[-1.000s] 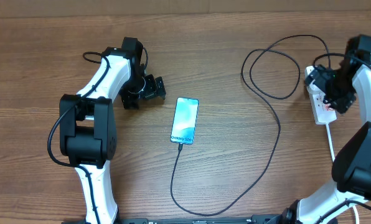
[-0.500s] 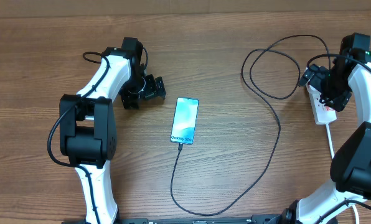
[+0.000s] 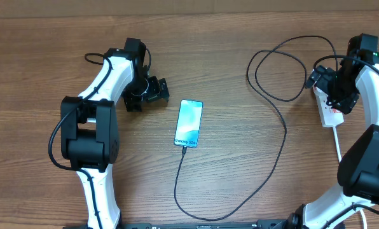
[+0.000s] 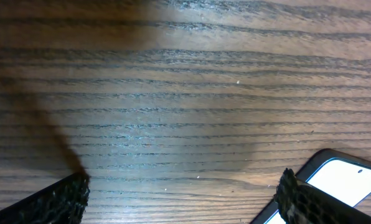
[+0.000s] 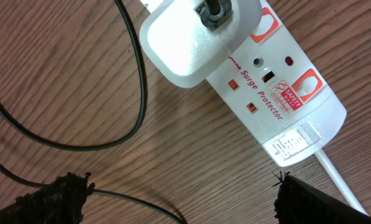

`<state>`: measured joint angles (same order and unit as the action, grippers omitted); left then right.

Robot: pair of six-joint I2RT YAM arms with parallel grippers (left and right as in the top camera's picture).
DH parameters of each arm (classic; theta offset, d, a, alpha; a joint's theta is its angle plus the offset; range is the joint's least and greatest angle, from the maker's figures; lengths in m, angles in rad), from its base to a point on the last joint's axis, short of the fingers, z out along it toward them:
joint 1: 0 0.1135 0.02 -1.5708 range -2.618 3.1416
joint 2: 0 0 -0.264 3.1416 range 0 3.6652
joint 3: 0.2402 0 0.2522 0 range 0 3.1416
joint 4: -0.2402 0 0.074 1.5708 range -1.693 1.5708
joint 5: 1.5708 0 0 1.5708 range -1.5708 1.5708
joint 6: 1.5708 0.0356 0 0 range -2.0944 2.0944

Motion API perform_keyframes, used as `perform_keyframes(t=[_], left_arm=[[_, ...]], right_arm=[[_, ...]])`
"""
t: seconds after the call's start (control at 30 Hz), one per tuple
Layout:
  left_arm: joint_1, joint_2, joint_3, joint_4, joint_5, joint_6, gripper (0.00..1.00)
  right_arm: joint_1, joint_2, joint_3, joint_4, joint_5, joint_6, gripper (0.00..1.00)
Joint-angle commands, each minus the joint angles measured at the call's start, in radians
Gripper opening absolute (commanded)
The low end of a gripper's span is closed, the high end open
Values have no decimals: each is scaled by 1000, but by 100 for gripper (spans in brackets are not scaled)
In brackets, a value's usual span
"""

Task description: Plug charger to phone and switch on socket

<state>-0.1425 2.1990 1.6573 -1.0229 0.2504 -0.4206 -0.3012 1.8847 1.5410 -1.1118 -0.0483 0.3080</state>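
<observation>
The phone (image 3: 189,123) lies flat on the wooden table (image 3: 240,38), screen up and lit pale blue, with its lettered end towards the robot's base. The charger (image 3: 285,137) meets the middle of that near end with its small tip. From there the black cable runs further towards the base, swings round to the phone's right, climbs past it and curls into a wide loop on the far right of the phone. The socket (image 3: 329,108) lies well off to the phone's right, beyond that loop. It is a white strip marked "Surge Protector", with its thick white cord leaving on the base side.

In the right wrist view a white adaptor block (image 5: 192,37) sits plugged into the strip and a black lead enters its top. Small red switches (image 5: 232,84) show on the strip's face beside it, and whether they are on or off cannot be told.

The left gripper (image 4: 182,200) hangs just to the phone's left and a little beyond its far end. Its fingers are spread wide over bare wood and grasp nothing, and a corner of the phone shows beside one fingertip. The right gripper (image 5: 182,200) hovers above the socket, far to the phone's right, likewise released, with only cable and table between its fingers
</observation>
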Motion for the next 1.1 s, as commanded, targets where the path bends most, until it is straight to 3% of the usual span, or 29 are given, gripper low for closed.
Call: perform_keyframes(t=[0.0, 0.7, 1.07], left_arm=[[-4, -9, 0, 8, 8, -6, 100], [-10, -11, 0, 9, 2, -6, 100], [-43, -303, 0, 8, 2, -6, 100]], right_arm=[[-5, -9, 11, 3, -6, -10, 100], [-5, -9, 11, 3, -6, -10, 100], [-5, -9, 11, 3, -6, -10, 100]])
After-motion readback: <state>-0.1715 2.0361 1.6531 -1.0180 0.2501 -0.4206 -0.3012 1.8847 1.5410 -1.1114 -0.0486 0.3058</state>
